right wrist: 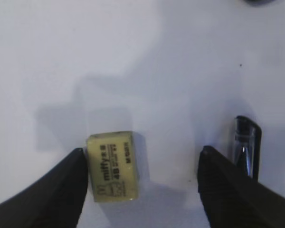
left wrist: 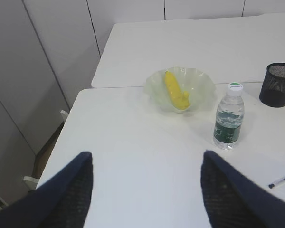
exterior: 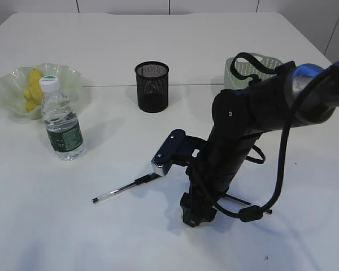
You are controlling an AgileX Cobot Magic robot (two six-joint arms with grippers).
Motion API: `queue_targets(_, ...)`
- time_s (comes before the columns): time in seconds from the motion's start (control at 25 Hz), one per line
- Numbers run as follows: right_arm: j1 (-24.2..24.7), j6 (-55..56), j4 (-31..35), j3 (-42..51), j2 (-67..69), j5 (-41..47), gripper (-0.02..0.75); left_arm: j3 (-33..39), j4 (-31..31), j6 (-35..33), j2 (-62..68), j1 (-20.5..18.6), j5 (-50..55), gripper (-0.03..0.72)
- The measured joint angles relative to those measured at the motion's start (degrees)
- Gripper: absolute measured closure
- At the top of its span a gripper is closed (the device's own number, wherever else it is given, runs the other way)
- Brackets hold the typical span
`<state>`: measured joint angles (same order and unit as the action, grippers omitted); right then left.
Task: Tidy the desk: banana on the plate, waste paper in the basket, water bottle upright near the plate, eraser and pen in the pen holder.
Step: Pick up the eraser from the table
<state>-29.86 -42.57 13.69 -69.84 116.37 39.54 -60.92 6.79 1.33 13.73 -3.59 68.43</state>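
Progress check: banana [exterior: 32, 90] is in the plate [exterior: 68, 76], bottle [exterior: 61, 118] stands upright just in front of it, so those two look done. Waste paper isn't visible anywhere; the basket [exterior: 237, 68] sits mostly behind the right arm, so whether the paper is inside can't be told. Left to do, judging by the layout: eraser [right wrist: 113, 166] and pen [exterior: 121, 189] both lie flat on the table [exterior: 158, 34], and the holder [exterior: 152, 86] shows nothing sticking out. Right hand [right wrist: 142, 190] is low over the table with its fingers spread, gripping nothing; the eraser lies between them, tight against the left finger, while the pen's end lies just outside the right finger. Closing here should take the eraser alone, but the pen tip is close enough to get nudged. Left hand [left wrist: 145, 190] hangs open and empty above the table's left side, well clear of the bottle and plate. Room: wide bare table around the right hand, and the holder stands well apart behind it with a clear path; the table's left edge sits near the left hand in its wrist view.
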Motion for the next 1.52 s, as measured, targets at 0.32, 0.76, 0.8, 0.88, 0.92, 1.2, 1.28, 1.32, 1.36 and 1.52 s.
queue_targets(0.32, 0.00, 0.15, 0.27, 0.00, 0.00, 0.00, 0.342, 0.00, 0.00, 0.00, 0.00, 0.00, 0.00, 0.193)
queue_targets(0.76, 0.00, 0.15, 0.60, 0.00, 0.00, 0.00, 0.550, 0.00, 0.00, 0.00, 0.00, 0.00, 0.02, 0.193)
queue_targets(0.8, 0.00, 0.15, 0.60, 0.00, 0.00, 0.00, 0.556, 0.00, 0.00, 0.00, 0.00, 0.00, 0.02, 0.193)
queue_targets(0.88, 0.00, 0.15, 0.60, 0.00, 0.00, 0.00, 0.562, 0.00, 0.00, 0.00, 0.00, 0.00, 0.02, 0.193)
queue_targets(0.92, 0.00, 0.15, 0.60, 0.00, 0.00, 0.00, 0.566, 0.00, 0.00, 0.00, 0.00, 0.00, 0.02, 0.193)
queue_targets(1.2, 0.00, 0.15, 1.99, 0.00, 0.00, 0.00, 0.570, 0.00, 0.00, 0.00, 0.00, 0.00, 0.02, 0.193)
queue_targets(1.28, 0.00, 0.15, 2.19, -0.62, 0.13, 0.73, 0.570, 0.00, 0.00, 0.00, 0.00, 0.00, 0.12, 0.193)
queue_targets(1.32, 0.00, 0.25, 2.22, -1.33, 0.26, 1.65, 0.571, 0.00, 0.00, 0.00, 0.00, 0.00, 0.12, 0.193)
queue_targets(1.36, 0.00, 0.25, 2.33, -2.23, 0.48, 2.43, 0.572, 0.00, 0.00, 0.00, 0.00, 0.00, 0.12, 0.193)
queue_targets(1.52, 0.00, 0.36, 3.36, -6.92, 0.47, 4.01, 0.573, 0.00, 0.00, 0.00, 0.00, 0.00, 0.12, 0.193)
